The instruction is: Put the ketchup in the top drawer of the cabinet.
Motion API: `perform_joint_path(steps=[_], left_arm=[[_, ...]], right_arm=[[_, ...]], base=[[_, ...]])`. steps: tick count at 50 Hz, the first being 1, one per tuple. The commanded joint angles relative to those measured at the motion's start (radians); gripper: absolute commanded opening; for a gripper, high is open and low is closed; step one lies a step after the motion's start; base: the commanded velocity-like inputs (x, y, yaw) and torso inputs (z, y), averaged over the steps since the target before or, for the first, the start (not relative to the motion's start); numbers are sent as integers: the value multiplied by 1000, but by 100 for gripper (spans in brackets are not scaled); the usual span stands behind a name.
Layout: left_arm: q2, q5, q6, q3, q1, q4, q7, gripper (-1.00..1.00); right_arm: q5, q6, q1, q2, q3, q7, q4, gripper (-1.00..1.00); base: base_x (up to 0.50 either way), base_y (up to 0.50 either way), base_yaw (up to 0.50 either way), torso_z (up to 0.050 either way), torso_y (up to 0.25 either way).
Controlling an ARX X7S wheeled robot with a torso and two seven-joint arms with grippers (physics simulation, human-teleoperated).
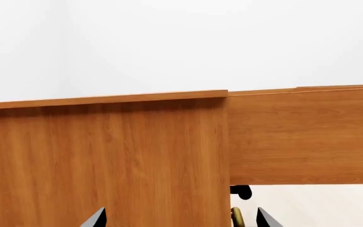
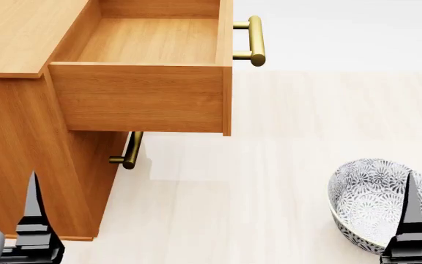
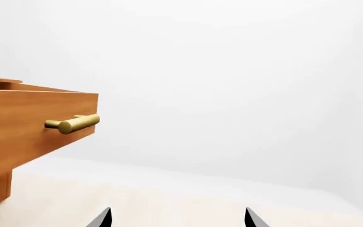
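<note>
Top drawer (image 2: 141,96): pulled out of the cabinet (image 2: 20,165) — bare inside.
Left gripper (image 1: 180,218): fingers spread, holding nothing.
Right gripper (image 3: 178,218): spread too — beside the bowl (image 2: 376,201).

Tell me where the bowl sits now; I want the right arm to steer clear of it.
In the head view the bowl sits on the pale floor at lower right, partly behind the right gripper's fingers, well right of the cabinet and its open top drawer.

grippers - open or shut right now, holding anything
Left gripper: open, holding nothing.
Right gripper: open, holding nothing.
</note>
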Motion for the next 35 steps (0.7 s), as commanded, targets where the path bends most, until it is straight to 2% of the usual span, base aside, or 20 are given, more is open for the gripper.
perform_joint_path(steps=[1, 15, 22, 35], left_arm=[[-4, 4, -16, 12, 1, 14, -15, 100], [-5, 7, -3, 31, -10, -16, -18, 100], [-8, 1, 11, 30, -9, -32, -16, 100], [-12, -5, 24, 33, -15, -59, -16, 100]], right_arm=[[62, -52, -135, 30, 81, -119, -19, 100], [137, -166, -398, -65, 270, -203, -120, 100], [131, -239, -470, -137, 323, -232, -118, 100], [102, -391, -530, -252, 340, -339, -12, 100]], base=[[0, 0, 0, 0, 0], [0, 0, 0, 0, 0], [0, 0, 0, 0, 0], [0, 0, 0, 0, 0]])
